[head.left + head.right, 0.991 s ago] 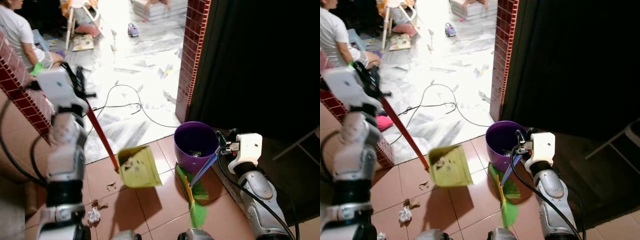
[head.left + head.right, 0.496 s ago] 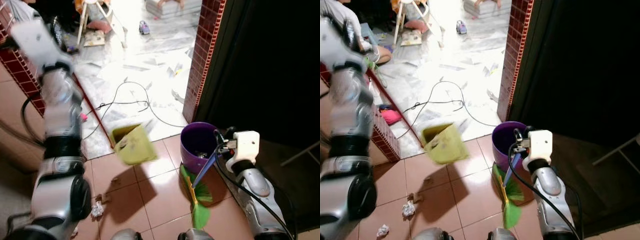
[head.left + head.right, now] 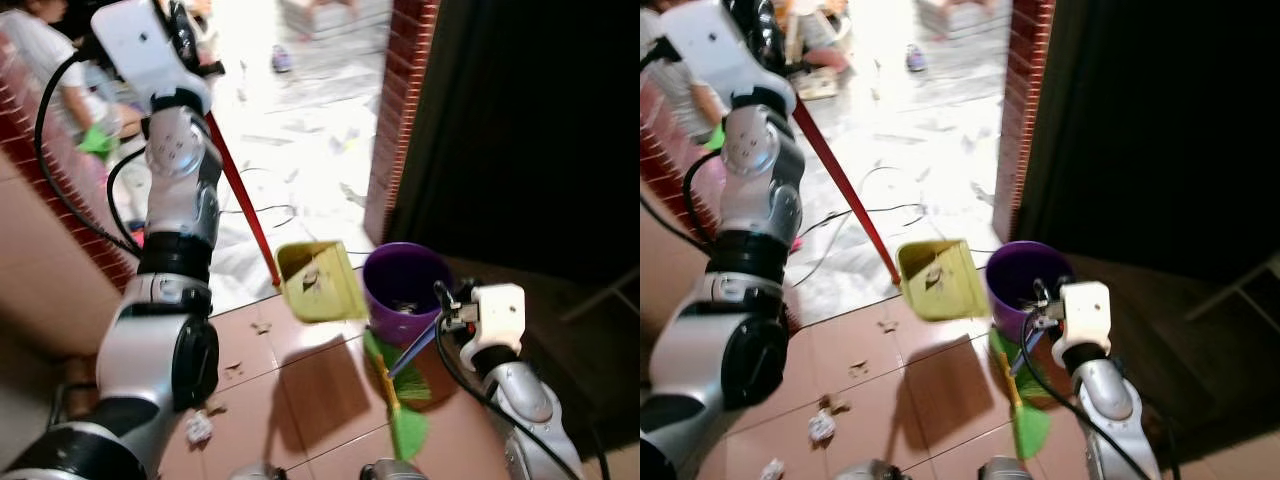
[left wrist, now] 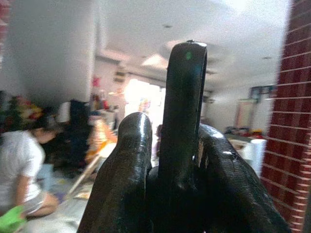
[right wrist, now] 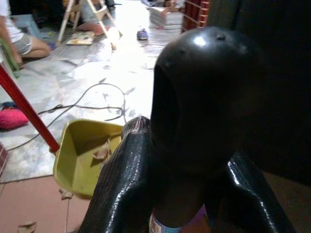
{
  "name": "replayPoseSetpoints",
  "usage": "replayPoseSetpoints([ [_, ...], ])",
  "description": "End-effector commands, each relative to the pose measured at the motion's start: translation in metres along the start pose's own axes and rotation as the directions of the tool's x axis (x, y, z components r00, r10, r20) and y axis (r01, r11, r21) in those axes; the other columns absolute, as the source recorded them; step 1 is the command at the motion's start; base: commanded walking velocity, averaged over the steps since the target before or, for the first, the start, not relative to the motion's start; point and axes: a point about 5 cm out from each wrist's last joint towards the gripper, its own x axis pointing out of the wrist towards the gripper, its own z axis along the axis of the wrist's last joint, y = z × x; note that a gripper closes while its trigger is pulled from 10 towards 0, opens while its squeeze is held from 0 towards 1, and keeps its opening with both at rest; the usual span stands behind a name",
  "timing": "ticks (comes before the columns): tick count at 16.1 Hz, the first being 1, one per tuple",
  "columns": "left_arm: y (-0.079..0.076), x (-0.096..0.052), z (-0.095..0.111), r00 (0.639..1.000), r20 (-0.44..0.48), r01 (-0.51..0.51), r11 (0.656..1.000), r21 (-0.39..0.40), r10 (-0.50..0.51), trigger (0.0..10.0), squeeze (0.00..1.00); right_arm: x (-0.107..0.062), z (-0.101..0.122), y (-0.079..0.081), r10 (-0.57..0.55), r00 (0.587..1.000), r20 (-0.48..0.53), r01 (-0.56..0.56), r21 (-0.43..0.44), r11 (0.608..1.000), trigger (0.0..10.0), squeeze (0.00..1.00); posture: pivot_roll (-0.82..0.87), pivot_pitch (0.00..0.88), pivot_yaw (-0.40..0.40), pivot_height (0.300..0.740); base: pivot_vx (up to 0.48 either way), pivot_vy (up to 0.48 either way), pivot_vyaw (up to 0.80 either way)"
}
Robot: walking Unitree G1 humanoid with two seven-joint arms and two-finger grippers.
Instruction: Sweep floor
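Observation:
A yellow-green dustpan [image 3: 318,282] with scraps inside hangs off the floor, tilted, right beside the rim of a purple bucket [image 3: 405,290]. Its long red handle [image 3: 240,195] runs up to my left gripper [image 3: 185,32], raised high at the upper left. The left wrist view has those fingers [image 4: 133,170] shut on the black handle end. My right gripper [image 3: 447,305] is shut on the blue handle [image 3: 415,345] of a green-bristled broom [image 3: 400,400], which stands in front of the bucket. The right wrist view looks over the broom's black knob [image 5: 204,97] at the dustpan [image 5: 85,155].
Crumpled paper [image 3: 198,428] and leaf scraps [image 3: 235,368] lie on the terracotta tiles. A black cable [image 3: 270,212] loops over the marble floor beyond. A red brick pillar [image 3: 400,110] edges a dark space on the right. A person [image 3: 50,60] sits at far left.
My left arm has swung the dustpan rightward until it hangs against the purple bucket. The head camera has shifted. The right arm and broom have stayed in place.

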Motion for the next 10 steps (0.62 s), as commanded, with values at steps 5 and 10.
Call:
replayPoseSetpoints([
  [5,-0.001,0.024,0.038,0.985,0.168,-0.04,0.998,-0.04,0.047,10.0,0.0,-0.007,-0.019,-0.006,-0.023,0.993,-0.116,0.021,-0.015,1.0,10.0,0.0,-0.19,0.0,0.108,0.74,0.0,0.0,-0.38],
  [10,-0.002,0.037,0.057,0.97,0.235,-0.058,0.998,-0.026,0.063,10.0,0.0,-0.005,-0.019,-0.005,-0.006,0.993,-0.117,0.005,-0.015,1.0,10.0,0.0,-0.2,0.0,0.11,0.74,0.0,0.0,0.0],
])
